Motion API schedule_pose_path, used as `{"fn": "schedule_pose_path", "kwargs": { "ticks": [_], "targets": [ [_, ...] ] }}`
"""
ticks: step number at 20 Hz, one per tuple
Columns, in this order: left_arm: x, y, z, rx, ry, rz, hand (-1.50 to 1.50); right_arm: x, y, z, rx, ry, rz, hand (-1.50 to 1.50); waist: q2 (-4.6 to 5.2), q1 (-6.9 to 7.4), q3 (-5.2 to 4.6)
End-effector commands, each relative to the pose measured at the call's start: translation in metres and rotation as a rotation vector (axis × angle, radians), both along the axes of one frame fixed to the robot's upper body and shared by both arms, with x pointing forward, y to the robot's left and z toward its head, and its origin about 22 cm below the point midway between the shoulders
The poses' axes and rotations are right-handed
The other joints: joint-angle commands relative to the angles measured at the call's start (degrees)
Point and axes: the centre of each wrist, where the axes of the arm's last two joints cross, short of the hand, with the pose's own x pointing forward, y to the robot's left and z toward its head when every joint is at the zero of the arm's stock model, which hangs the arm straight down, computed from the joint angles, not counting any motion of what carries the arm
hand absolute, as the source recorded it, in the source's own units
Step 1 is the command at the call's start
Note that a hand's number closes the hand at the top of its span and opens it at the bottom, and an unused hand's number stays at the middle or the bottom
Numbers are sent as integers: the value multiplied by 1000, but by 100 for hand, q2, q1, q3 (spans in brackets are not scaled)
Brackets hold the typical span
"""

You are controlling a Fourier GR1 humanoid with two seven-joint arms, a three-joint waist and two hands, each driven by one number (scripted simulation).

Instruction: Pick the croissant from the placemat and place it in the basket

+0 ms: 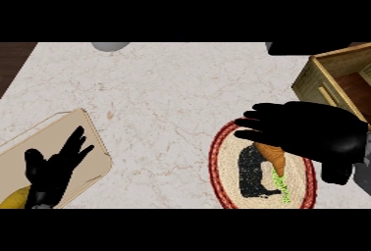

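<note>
Landmark: the round woven placemat, red-rimmed, sitting on the marble counter at lower right of the head view.

Right hand hangs over the placemat's upper edge, palm down, fingers spread straight and pointing left. Open, not curled around anything. Thumb drops down just right of the mat.

On the placemat: an orange, cone-shaped item with a green tip trailing toward the mat's lower edge. This is the croissant. Its wide end is tucked under the right hand; can't tell whether the palm touches it. A dark animal figure is printed on the mat just left of it. Croissant partly visible on the mat from here.

Up and to the right of the placemat: a wooden basket, box-like, light walls, darker inside. Only its left part shows; what can be seen of its inside has nothing in it. Right hand's wrist side overlaps its lower corner in view.

Far left of the placemat, well apart: a pale cutting board lying at an angle. Left hand is over it, fingers straight and fanned upward, open, holding nothing. A yellow item peeks in at the board's lower corner, mostly cut off.

Well above the placemat, at the counter's far edge: a grey round object, partly out of view.
</note>
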Motion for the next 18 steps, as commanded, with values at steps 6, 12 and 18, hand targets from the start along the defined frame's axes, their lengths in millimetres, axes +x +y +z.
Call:
{"fn": "schedule_pose_path", "kwargs": {
  "ticks": [6,12,18],
  "targets": [
    [-9,-6,-35,-13,179,11,0,13,-8,-50,0,0,14,-150,82,-29,-113],
    [-15,-13,-32,-10,172,8,0,6,-18,-76,-18,-1,35,-150,53,-65,-109],
    [-9,12,-38,-29,181,26,0,25,-18,-89,24,6,15,-150,76,-33,-116]
  ]
}}
